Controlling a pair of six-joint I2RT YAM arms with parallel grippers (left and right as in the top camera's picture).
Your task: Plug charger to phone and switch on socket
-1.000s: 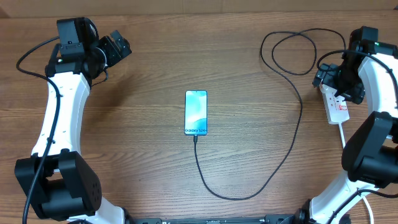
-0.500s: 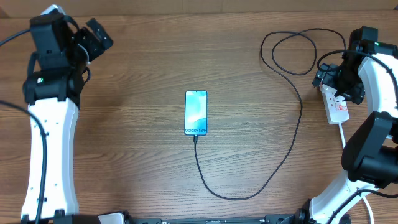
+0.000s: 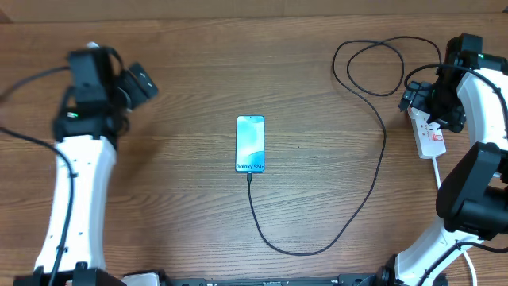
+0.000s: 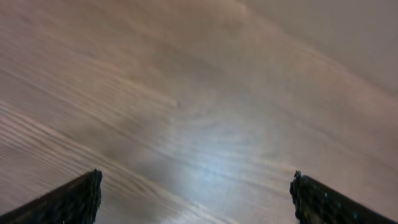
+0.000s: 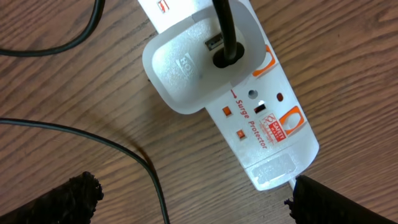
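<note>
Table: brown wood (image 3: 190, 71), nearly bare.
Phone (image 3: 250, 144): flat in the middle, screen lit, black tip of charger (image 3: 349, 222) looks plugged into its bottom end.
Charger path: loops right, then up to the socket (image 5: 249, 118) at the right edge.
Left gripper (image 3: 141, 82): far left over bare wood, fingers spread wide, holding nothing.
Right gripper (image 5: 186, 199): just above the socket, fingers spread wide, holding nothing.
Step now: likely plugging done, switch left.
Next move: needs one fingertip lowered onto a small red switch (image 5: 227, 111), pressed gently.
</note>
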